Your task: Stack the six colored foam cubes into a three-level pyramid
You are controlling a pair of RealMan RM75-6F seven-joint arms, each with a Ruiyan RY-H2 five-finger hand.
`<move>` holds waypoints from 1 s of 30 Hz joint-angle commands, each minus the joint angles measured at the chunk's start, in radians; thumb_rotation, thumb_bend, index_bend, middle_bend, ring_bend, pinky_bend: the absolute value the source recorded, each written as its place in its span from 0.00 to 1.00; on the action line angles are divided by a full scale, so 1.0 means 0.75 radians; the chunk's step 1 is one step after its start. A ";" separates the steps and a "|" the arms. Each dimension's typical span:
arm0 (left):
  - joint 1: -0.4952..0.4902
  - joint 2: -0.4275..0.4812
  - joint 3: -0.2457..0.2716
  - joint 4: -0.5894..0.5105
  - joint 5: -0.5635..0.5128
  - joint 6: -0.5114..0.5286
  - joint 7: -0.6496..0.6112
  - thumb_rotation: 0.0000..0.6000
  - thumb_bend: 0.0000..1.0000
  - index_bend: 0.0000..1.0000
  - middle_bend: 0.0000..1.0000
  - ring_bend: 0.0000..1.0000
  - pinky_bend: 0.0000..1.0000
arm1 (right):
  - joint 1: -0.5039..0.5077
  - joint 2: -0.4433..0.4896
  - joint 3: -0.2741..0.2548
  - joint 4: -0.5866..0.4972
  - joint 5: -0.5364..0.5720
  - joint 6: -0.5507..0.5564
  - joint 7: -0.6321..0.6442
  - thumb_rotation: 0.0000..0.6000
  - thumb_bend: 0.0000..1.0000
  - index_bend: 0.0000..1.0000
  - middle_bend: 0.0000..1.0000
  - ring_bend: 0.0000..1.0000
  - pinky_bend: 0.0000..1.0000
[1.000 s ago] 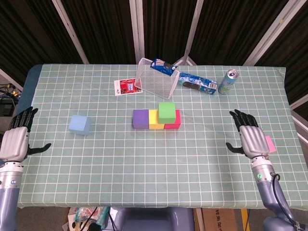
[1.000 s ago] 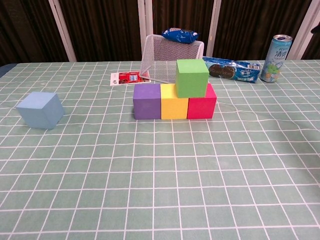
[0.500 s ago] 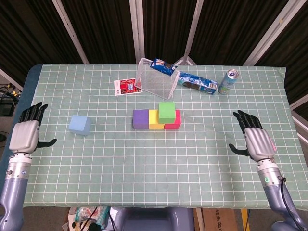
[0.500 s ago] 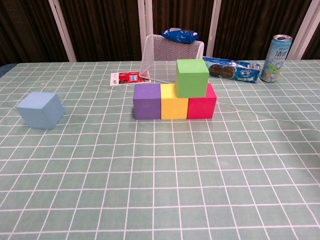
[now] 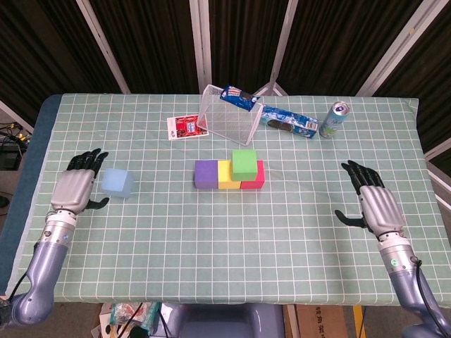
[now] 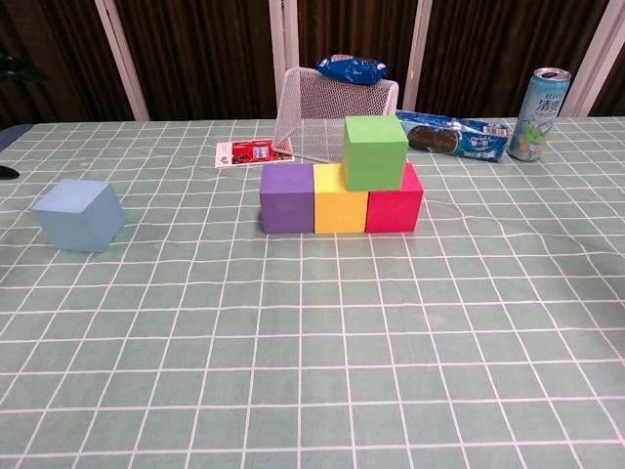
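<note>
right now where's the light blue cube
The light blue cube sits alone on the left of the table in the head view, well left of the purple cube, with the left hand open just beside it.

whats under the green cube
The green cube rests on the yellow cube and the red cube, straddling their seam. The purple cube beside them carries nothing. The covered top faces cannot be seen.
</note>
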 commanded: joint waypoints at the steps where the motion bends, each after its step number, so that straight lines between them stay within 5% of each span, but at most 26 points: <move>1: -0.113 -0.025 -0.010 -0.004 -0.130 -0.078 0.115 1.00 0.31 0.00 0.01 0.00 0.08 | -0.008 0.005 0.008 -0.007 -0.010 -0.002 0.007 1.00 0.29 0.00 0.00 0.00 0.00; 11: -0.358 -0.112 0.016 0.080 -0.403 -0.178 0.317 1.00 0.37 0.08 0.13 0.07 0.15 | -0.029 0.022 0.027 -0.042 -0.047 -0.024 0.030 1.00 0.29 0.00 0.00 0.00 0.00; 30: -0.620 -0.292 0.110 0.274 -0.693 -0.222 0.453 1.00 0.37 0.09 0.16 0.09 0.17 | -0.056 0.042 0.064 -0.052 -0.066 -0.052 0.080 1.00 0.29 0.00 0.00 0.00 0.00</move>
